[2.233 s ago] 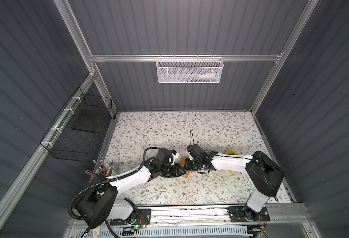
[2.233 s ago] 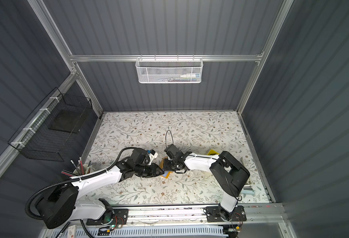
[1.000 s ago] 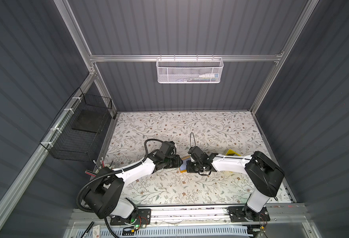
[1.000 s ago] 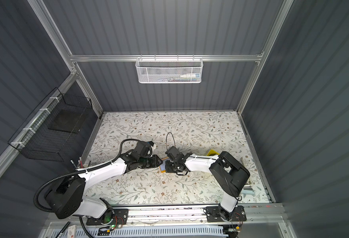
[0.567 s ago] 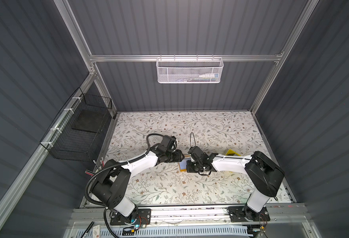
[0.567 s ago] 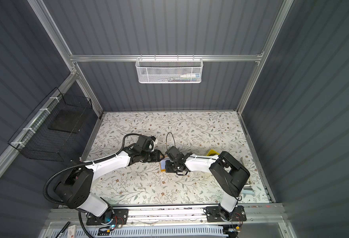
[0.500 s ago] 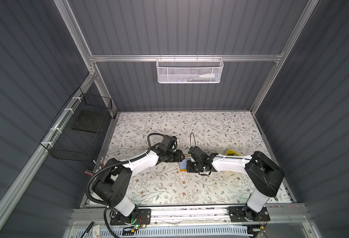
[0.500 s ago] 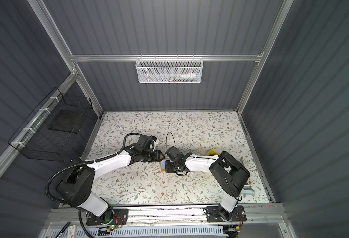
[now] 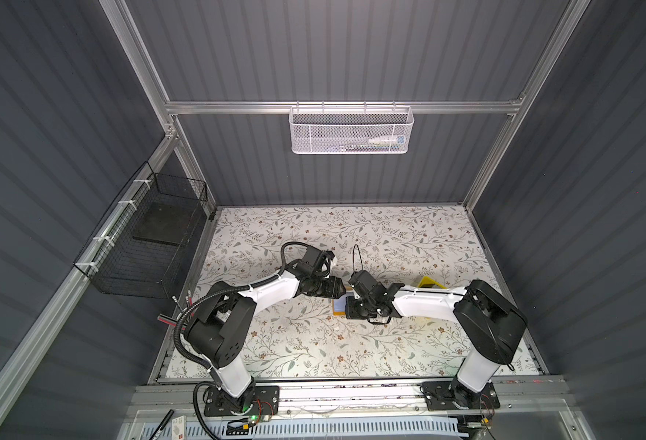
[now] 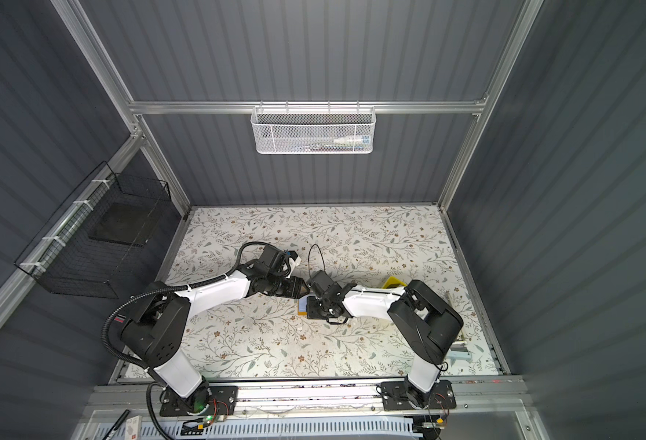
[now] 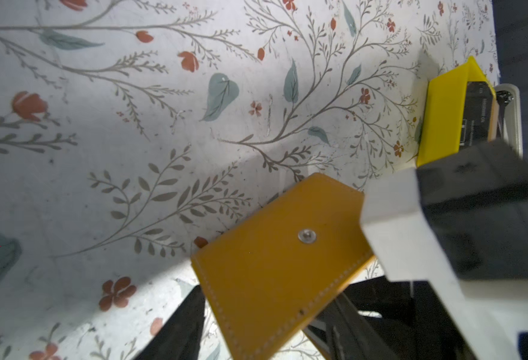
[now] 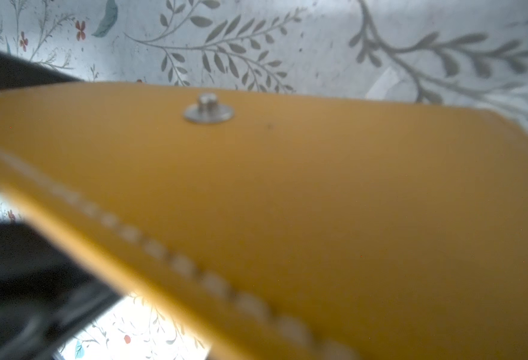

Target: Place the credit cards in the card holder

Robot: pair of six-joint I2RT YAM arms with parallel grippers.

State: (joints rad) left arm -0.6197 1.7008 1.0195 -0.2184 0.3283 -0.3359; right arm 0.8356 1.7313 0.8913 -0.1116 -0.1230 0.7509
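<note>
Here the card holder (image 11: 275, 268) has its orange cover tilted up off the table (image 11: 131, 124), lying between the left gripper's (image 9: 339, 294) fingers (image 11: 181, 324), which stand well apart. The right gripper (image 9: 353, 306) is pinched closed on the holder (its fingertips are hidden). Beyond the fingers, a black credit card (image 11: 477, 115) sits in a yellow tray (image 11: 443, 115).

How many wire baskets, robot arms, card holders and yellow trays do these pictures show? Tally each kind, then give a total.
wire baskets: 2 (white basket, black basket)
robot arms: 2 (left arm, right arm)
card holder: 1
yellow tray: 1
total: 6
</note>
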